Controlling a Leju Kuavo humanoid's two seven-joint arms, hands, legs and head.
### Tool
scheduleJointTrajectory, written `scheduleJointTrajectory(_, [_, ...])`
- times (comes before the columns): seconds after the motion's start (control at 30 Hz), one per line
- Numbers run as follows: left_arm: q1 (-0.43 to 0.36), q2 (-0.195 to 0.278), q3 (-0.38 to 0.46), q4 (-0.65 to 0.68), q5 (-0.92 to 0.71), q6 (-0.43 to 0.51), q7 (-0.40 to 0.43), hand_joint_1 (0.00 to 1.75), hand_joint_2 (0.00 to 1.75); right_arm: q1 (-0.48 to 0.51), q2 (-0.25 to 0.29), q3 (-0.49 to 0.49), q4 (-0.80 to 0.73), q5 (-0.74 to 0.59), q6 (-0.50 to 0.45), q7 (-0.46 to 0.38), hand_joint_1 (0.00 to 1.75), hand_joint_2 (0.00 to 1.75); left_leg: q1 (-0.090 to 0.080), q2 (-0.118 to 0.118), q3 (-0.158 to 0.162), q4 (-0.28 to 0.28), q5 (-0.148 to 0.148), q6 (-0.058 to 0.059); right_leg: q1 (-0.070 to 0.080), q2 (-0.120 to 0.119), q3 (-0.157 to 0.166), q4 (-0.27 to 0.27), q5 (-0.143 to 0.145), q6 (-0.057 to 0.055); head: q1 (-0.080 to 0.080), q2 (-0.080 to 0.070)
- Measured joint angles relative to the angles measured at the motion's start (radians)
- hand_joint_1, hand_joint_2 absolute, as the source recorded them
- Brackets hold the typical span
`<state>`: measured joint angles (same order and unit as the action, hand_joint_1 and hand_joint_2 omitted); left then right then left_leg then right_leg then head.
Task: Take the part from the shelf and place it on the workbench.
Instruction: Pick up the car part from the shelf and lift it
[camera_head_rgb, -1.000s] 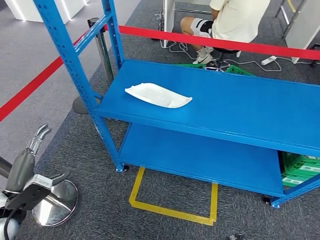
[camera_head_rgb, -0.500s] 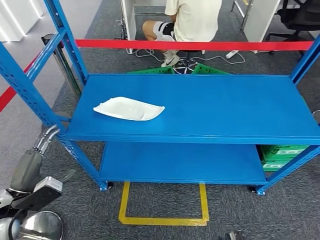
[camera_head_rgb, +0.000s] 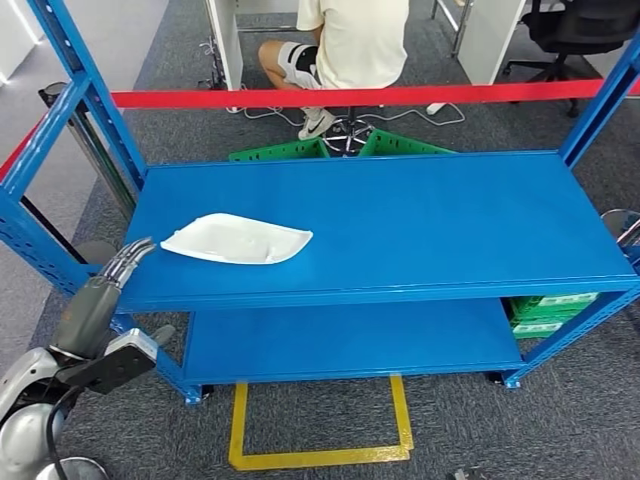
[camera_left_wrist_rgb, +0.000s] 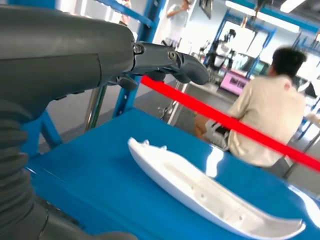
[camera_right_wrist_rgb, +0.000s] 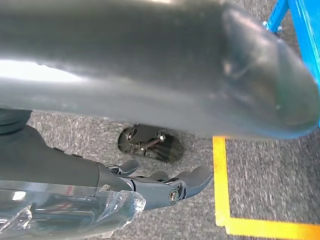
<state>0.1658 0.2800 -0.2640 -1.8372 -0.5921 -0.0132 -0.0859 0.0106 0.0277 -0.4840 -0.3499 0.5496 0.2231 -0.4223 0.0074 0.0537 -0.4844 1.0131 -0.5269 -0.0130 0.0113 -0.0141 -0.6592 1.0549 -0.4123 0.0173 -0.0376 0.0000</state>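
No writing is showing that I can read. My left hand (camera_head_rgb: 94, 300) is reaching up toward the shelf (camera_head_rgb: 423, 215) at its front left corner, fingers (camera_head_rgb: 128, 257) stretched out straight and together, gripping nothing, short of the white part (camera_head_rgb: 235, 239). That part is lying flat on the shelf's upper surface, near the front edge toward the left end. My right hand (camera_right_wrist_rgb: 158, 187) is hanging over grey carpet beside a yellow floor line (camera_right_wrist_rgb: 220, 185), fingers loosely extended, carrying nothing.
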Motion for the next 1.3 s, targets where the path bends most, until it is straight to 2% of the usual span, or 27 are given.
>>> scheduleJointTrajectory(0.07, [-0.013,0.002,-0.004,0.007,-0.009,-0.012,0.008,0.00,1.75,-0.001,0.001,0.004,-0.002,-0.001,0.002,0.002,0.00,0.00,0.000,-0.002,0.007,0.003,0.001,-0.011,-0.002,0.008,0.014,-0.006,-0.001,-0.008,0.000,0.000])
scheduleJointTrajectory(0.13, [-0.030,0.003,-0.010,0.016,-0.020,-0.026,0.017,0.00,1.75,-0.006,0.002,0.008,-0.003,-0.002,0.004,0.003,0.00,0.00,0.002,-0.017,-0.007,0.042,-0.013,-0.021,-0.007,0.015,0.030,-0.014,-0.003,-0.016,-0.002,0.000])
scheduleJointTrajectory(0.17, [-0.040,0.004,-0.014,0.023,-0.027,-0.033,0.023,0.00,1.75,-0.009,0.003,0.011,-0.004,-0.002,0.004,0.003,0.00,0.00,0.002,-0.026,-0.032,0.085,-0.034,-0.025,-0.009,0.018,0.036,-0.017,-0.005,-0.019,-0.003,0.000])
scheduleJointTrajectory(0.23, [-0.055,0.004,-0.022,0.042,-0.040,-0.047,0.038,0.00,1.75,-0.013,0.004,0.018,-0.006,-0.002,0.006,0.004,0.00,0.00,0.002,-0.038,-0.107,0.194,-0.084,-0.030,-0.009,0.025,0.041,-0.018,-0.009,-0.023,-0.004,0.000])
scheduleJointTrajectory(0.27, [-0.062,0.004,-0.026,0.053,-0.048,-0.052,0.047,0.00,1.75,-0.013,0.006,0.021,-0.007,-0.002,0.007,0.005,0.00,0.00,0.002,-0.039,-0.142,0.234,-0.095,-0.031,-0.009,0.030,0.043,-0.018,-0.012,-0.024,-0.005,0.000])
scheduleJointTrajectory(0.33, [-0.069,0.004,-0.031,0.068,-0.057,-0.058,0.058,0.00,1.75,-0.012,0.008,0.024,-0.007,-0.002,0.009,0.006,0.00,0.00,0.002,-0.040,-0.177,0.258,-0.086,-0.031,-0.009,0.037,0.048,-0.018,-0.018,-0.024,-0.005,0.000])
scheduleJointTrajectory(0.4, [-0.071,0.004,-0.033,0.072,-0.059,-0.059,0.061,0.00,1.75,-0.011,0.008,0.025,-0.008,-0.002,0.009,0.006,0.00,0.00,0.002,-0.040,-0.180,0.251,-0.075,-0.031,-0.009,0.038,0.050,-0.018,-0.019,-0.024,-0.006,0.000])
scheduleJointTrajectory(0.53, [-0.071,0.004,-0.033,0.073,-0.059,-0.059,0.061,0.00,1.75,-0.011,0.008,0.025,-0.008,-0.002,0.009,0.006,0.00,0.00,0.003,-0.040,-0.179,0.248,-0.070,-0.031,-0.009,0.039,0.051,-0.018,-0.020,-0.024,-0.006,0.000])
scheduleJointTrajectory(0.6, [-0.078,0.004,-0.036,0.079,-0.060,-0.061,0.064,0.00,1.75,-0.010,0.009,0.027,-0.008,-0.002,0.009,0.006,0.00,0.00,0.003,-0.040,-0.162,0.181,-0.008,-0.030,-0.010,0.042,0.059,-0.018,-0.025,-0.022,-0.006,0.000])
scheduleJointTrajectory(0.67, [-0.094,0.004,-0.044,0.099,-0.068,-0.067,0.082,0.00,1.75,-0.009,0.011,0.037,-0.015,-0.009,0.011,0.013,0.00,0.00,0.003,-0.047,-0.132,0.059,0.071,-0.023,-0.008,0.049,0.069,-0.017,-0.033,-0.017,-0.006,0.000])
scheduleJointTrajectory(0.73, [-0.107,0.002,-0.050,0.123,-0.081,-0.077,0.110,0.00,1.75,-0.006,0.011,0.050,-0.026,-0.021,0.014,0.025,0.00,0.00,0.001,-0.054,-0.118,-0.001,0.098,-0.011,-0.005,0.051,0.073,-0.023,-0.037,-0.016,-0.007,0.000])
scheduleJointTrajectory(0.77, [-0.111,0.002,-0.052,0.133,-0.086,-0.081,0.123,0.00,1.75,-0.005,0.011,0.055,-0.031,-0.026,0.016,0.029,0.00,0.00,0.001,-0.055,-0.118,-0.001,0.104,-0.006,-0.004,0.050,0.075,-0.028,-0.037,-0.019,-0.007,0.000])
scheduleJointTrajectory(0.87, [-0.113,0.001,-0.053,0.146,-0.088,-0.084,0.135,0.00,1.75,-0.004,0.012,0.064,-0.038,-0.033,0.017,0.033,0.00,0.00,0.000,-0.055,-0.117,-0.001,0.101,0.001,-0.004,0.047,0.081,-0.038,-0.036,-0.014,-0.008,0.000])
scheduleJointTrajectory(1.0, [-0.112,0.001,-0.050,0.164,-0.091,-0.087,0.162,0.00,1.75,-0.002,0.012,0.074,-0.047,-0.047,0.017,0.042,0.00,0.00,0.000,-0.055,-0.117,-0.001,0.100,0.005,-0.005,0.047,0.085,-0.045,-0.034,0.004,-0.008,0.000])
scheduleJointTrajectory(1.07, [-0.112,0.001,-0.046,0.174,-0.096,-0.090,0.179,0.00,1.75,0.001,0.012,0.080,-0.052,-0.054,0.017,0.048,0.00,0.00,0.000,-0.055,-0.117,-0.001,0.101,0.006,-0.005,0.046,0.085,-0.046,-0.033,0.009,-0.008,0.000])
scheduleJointTrajectory(1.3, [-0.114,0.001,-0.039,0.212,-0.143,-0.089,0.193,0.00,1.75,0.008,0.012,0.107,-0.077,-0.079,0.017,0.064,0.00,0.00,0.002,-0.055,-0.115,-0.001,0.102,0.007,-0.003,0.046,0.085,-0.045,-0.034,0.013,-0.008,0.000])
